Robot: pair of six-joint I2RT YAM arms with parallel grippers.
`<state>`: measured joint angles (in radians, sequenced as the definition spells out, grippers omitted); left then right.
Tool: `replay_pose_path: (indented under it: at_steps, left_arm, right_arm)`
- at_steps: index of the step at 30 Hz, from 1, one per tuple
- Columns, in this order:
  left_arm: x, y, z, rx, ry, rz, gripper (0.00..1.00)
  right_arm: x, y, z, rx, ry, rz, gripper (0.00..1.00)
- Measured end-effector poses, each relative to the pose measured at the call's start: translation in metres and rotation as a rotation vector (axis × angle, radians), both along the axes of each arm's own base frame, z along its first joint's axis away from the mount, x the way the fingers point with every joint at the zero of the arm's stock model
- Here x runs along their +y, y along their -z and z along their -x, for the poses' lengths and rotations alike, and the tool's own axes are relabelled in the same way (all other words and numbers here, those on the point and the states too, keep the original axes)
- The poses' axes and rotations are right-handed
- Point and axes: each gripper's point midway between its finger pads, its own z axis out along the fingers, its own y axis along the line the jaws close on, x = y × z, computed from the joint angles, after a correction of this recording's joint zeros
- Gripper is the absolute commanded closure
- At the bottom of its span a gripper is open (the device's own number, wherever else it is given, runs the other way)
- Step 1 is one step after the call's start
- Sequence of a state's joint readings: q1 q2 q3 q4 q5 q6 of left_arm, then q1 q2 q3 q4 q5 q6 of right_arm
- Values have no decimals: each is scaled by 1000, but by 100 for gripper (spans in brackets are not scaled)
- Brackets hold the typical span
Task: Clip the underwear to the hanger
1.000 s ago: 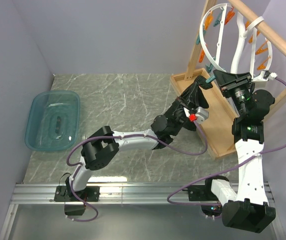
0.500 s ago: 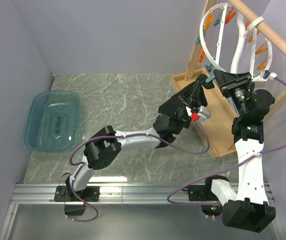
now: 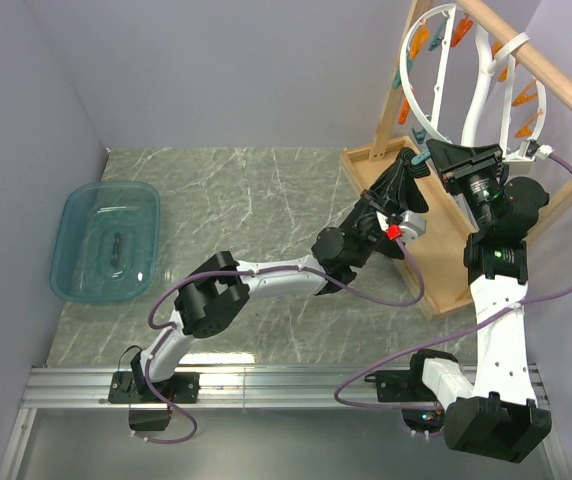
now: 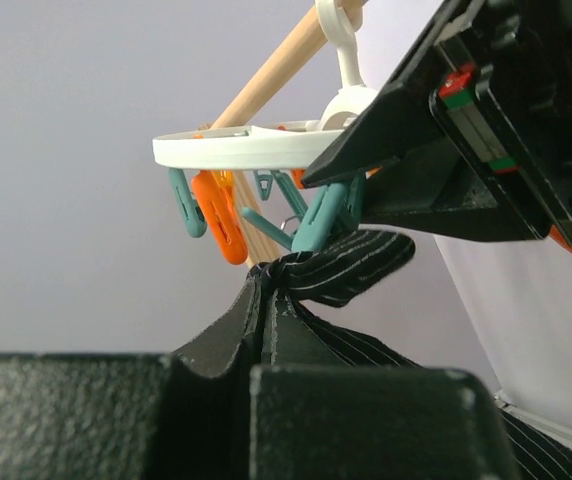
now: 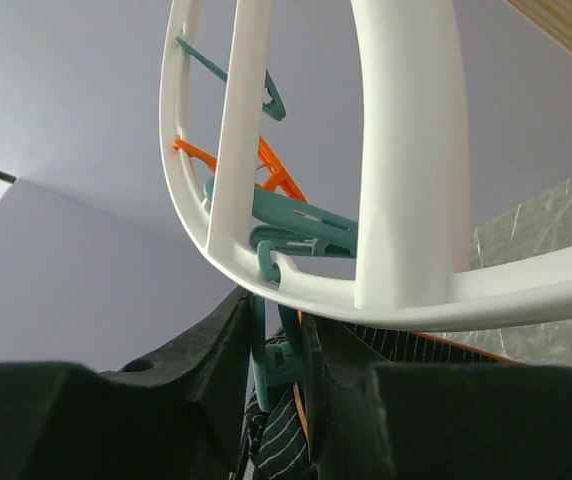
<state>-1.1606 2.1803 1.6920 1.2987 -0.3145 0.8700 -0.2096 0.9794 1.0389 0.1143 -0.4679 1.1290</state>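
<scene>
The black pin-striped underwear is bunched in my shut left gripper, held up just under a teal clothespin of the white ring hanger. In the top view the left gripper and the underwear sit right beside my right gripper. In the right wrist view the right gripper is shut on that teal clothespin, which hangs from the hanger, and the striped underwear is directly below the pin. Whether the pin's tip bites the fabric is hidden.
The hanger hangs from a wooden frame rack whose wooden base tray stands at the right. Orange clothespins dangle beside the teal one. A teal plastic tub stands at the far left.
My left arm has shifted slightly to the right, carrying the underwear closer to the clothespin. The right arm has stayed put.
</scene>
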Motion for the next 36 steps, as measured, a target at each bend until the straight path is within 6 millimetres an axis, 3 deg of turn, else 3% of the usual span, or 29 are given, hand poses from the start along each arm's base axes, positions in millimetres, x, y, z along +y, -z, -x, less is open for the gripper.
replay_pose_path:
  at_steps: [11, 21, 27, 32, 36]
  left_arm:
    - [-3, -5, -6, -11, -5, 23, 100]
    - [-8, 5, -11, -6, -8, 13, 100]
    - [-11, 8, -12, -3, -7, 8, 100]
    - [-12, 11, -12, 6, 11, 15, 85]
    - [-17, 26, -11, 22, 35, -10, 70]
  right_arm:
    - [2, 1, 0, 3, -16, 2, 57]
    - [6, 3, 1, 9, -43, 3, 50]
    - [9, 10, 1, 39, -64, -7, 39]
    - [10, 16, 1, 66, -76, -11, 37]
    - [9, 19, 1, 77, -75, -10, 37]
